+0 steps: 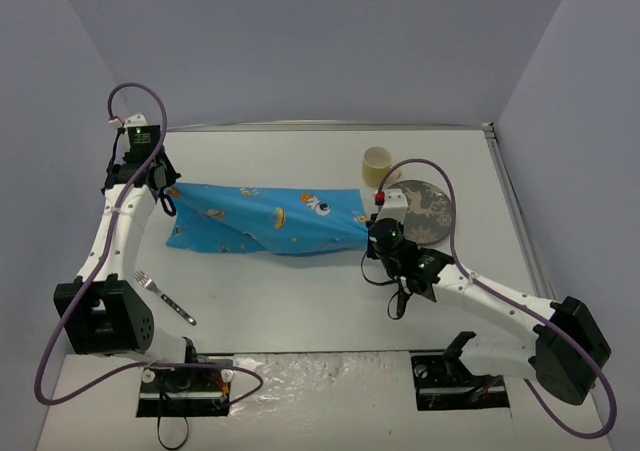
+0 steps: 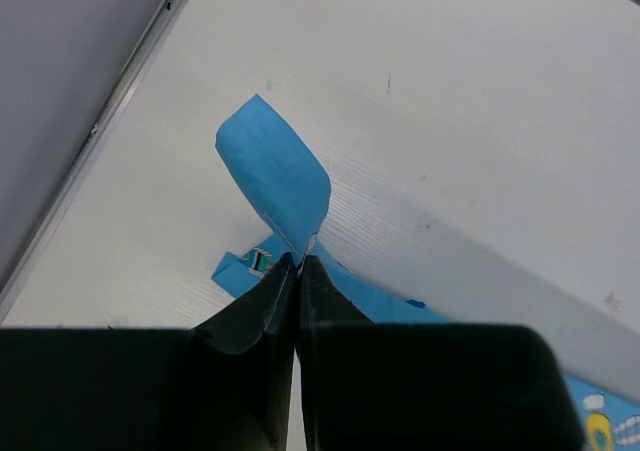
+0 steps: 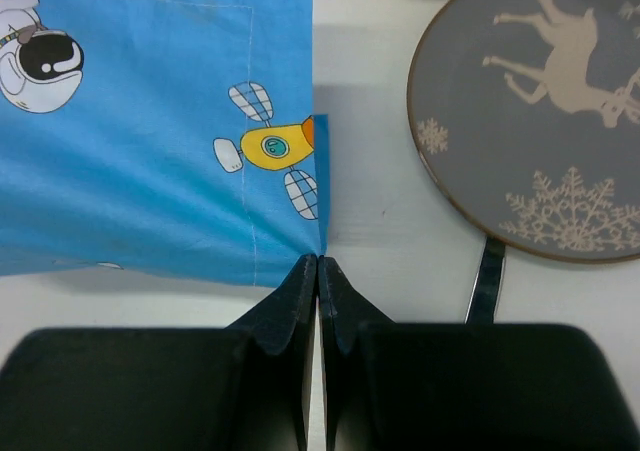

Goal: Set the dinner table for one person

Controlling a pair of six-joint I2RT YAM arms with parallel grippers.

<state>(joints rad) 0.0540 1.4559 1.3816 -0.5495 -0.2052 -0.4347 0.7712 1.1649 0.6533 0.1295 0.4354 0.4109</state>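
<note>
The white table (image 1: 300,301) spreads under everything, with both arms bolted at its near edge. The left arm (image 1: 112,233) rises from its base and reaches to the far left, wrist bent down. The left gripper (image 2: 298,261) is pinched tight on the left corner of the cloth (image 1: 265,221), and a blue flap stands up above its closed tips. A fork (image 1: 166,299) lies on the table near the left base. The cloth's print is cartoon figures: a white astronaut and a yellow satellite with checked panels. The right arm (image 1: 490,301) stretches low from its base toward the centre, and the right gripper (image 3: 318,263) is clamped on the cloth's right corner. A cream cup (image 1: 377,163) stands beyond it, beside a grey plate (image 1: 432,211) that bears a pale deer and snowflakes
</note>
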